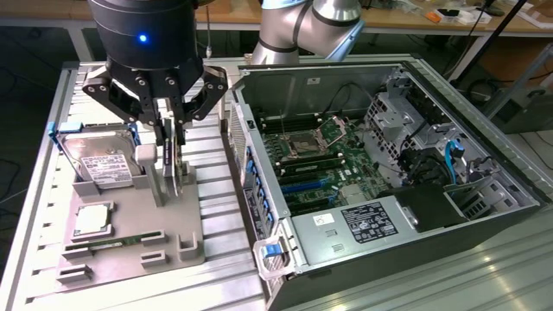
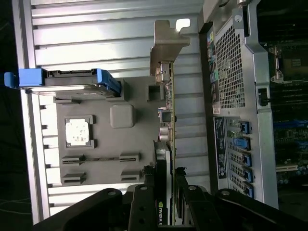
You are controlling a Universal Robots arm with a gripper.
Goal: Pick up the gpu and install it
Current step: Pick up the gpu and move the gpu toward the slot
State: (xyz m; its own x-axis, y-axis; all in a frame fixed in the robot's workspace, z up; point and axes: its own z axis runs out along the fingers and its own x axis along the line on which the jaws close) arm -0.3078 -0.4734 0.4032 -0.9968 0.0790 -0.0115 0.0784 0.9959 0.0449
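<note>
The gpu (image 1: 175,159) hangs upright in the gripper above the grey holder (image 1: 129,249), at the exterior view's left, well apart from the open computer case (image 1: 294,87) at the exterior view's right. In the wrist view the gpu (image 2: 167,120) is seen edge-on, with its silver bracket (image 2: 166,45) at the end far from the gripper.

The gripper (image 1: 173,126) comes from above, one finger on each face of the card; the fingers look clamped on the gpu near its fan end, and the card's lower edge is clear of the holder, so I judge the step in hand to be the pick-up.

To do it well, the grip should stay flat on both faces and not crush the fan; the lift should go on straight up, because a tilted card could knock against the holder's posts.

The hard drive (image 1: 100,162) stands just beside on the holder, further to the exterior view's left; the side there is tight. The ribbed metal surface (image 1: 225,278) carries both holder and case.
</note>
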